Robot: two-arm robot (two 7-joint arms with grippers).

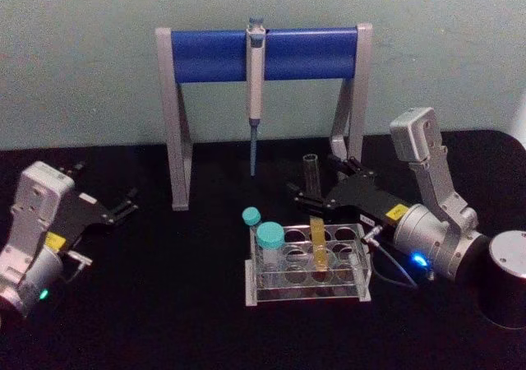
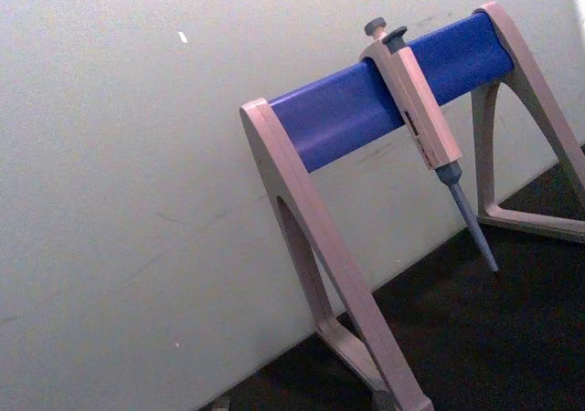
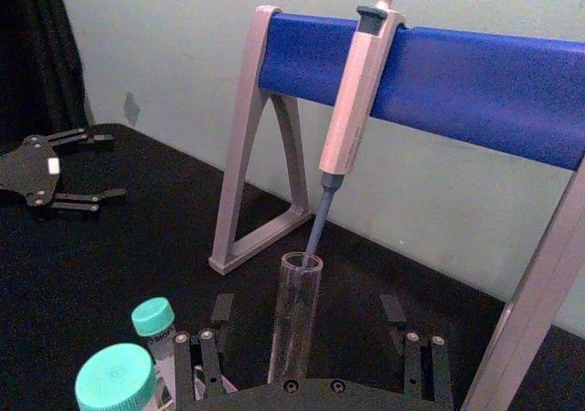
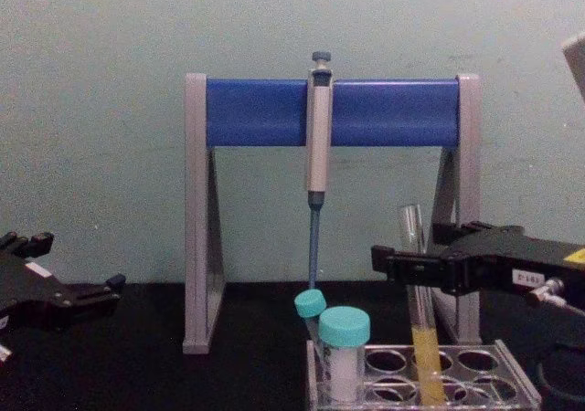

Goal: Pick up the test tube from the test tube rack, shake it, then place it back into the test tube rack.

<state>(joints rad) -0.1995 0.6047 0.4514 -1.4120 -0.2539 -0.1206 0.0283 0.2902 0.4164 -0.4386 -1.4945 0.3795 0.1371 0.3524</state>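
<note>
In the right wrist view, the test tube's (image 3: pixel 298 310) lower part was hidden behind the right gripper's (image 3: pixel 306 309) body, so its liquid could not be seen. The two teal-capped tubes (image 3: pixel 113 380) there were cut off by the picture's edge. In the chest view, the test tube rack's (image 4: pixel 516 374) base ran out of frame, and the right gripper's rear was cropped at the side.

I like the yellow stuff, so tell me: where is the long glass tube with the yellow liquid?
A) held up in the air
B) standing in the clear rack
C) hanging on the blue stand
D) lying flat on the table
B: the test tube stands in a hole of the test tube rack, with the right gripper open on either side of it.
</note>
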